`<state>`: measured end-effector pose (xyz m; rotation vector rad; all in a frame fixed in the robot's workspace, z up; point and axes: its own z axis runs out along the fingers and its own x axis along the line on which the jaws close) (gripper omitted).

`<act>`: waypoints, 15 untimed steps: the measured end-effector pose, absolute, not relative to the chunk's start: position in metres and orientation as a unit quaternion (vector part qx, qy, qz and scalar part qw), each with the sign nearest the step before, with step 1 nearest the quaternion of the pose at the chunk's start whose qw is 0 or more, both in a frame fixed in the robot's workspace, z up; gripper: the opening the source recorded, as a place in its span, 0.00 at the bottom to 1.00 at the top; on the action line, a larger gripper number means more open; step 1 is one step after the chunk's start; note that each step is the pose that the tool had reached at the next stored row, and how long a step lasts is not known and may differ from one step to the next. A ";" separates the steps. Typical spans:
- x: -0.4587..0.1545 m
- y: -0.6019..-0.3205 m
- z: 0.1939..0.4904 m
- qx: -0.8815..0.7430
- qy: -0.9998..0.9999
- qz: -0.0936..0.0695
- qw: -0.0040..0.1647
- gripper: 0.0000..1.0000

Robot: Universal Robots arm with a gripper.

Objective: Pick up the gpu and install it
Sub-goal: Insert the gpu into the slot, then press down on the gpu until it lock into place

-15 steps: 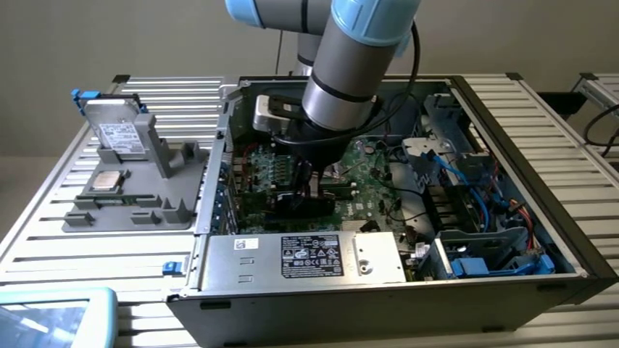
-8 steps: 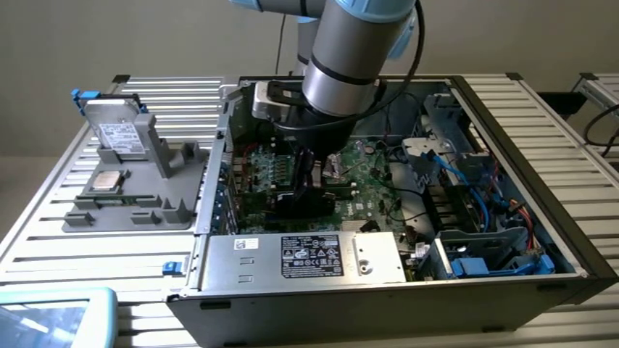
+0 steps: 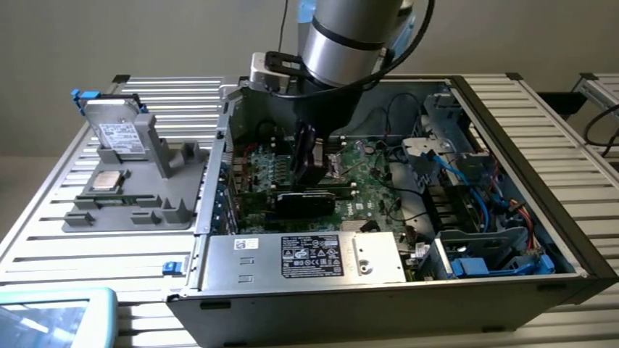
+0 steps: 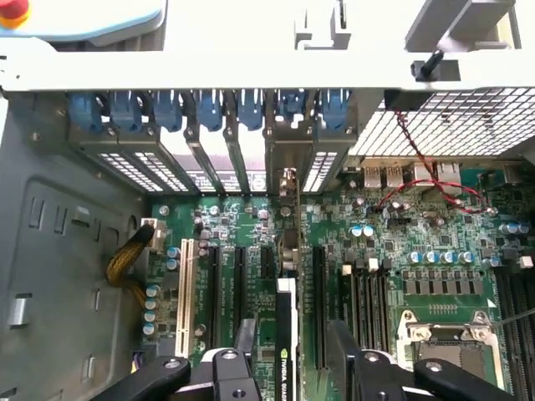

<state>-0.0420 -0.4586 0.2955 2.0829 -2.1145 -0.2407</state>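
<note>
GPU upright in mobo slot inside PC case.

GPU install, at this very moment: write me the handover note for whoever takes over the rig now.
End effector: inside the open computer case, low over the motherboard, fingers either side of the gpu's top edge; whether they press on the card cannot be told.
Gpu: standing on edge in line with an expansion slot, its bracket end toward the rear slot openings. In the exterior view it sits below the arm.
Done: card picked up and brought to the slot.
Left: confirm it is fully seated; the pictures do not settle that.
</note>
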 end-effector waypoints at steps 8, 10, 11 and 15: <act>-0.048 -0.459 0.316 0.698 -0.708 -0.077 0.078 0.47; -0.048 -0.459 0.316 0.698 -0.708 -0.076 0.078 0.47; -0.048 -0.459 0.316 0.698 -0.708 -0.076 0.078 0.47; -0.048 -0.459 0.316 0.698 -0.708 -0.076 0.077 0.47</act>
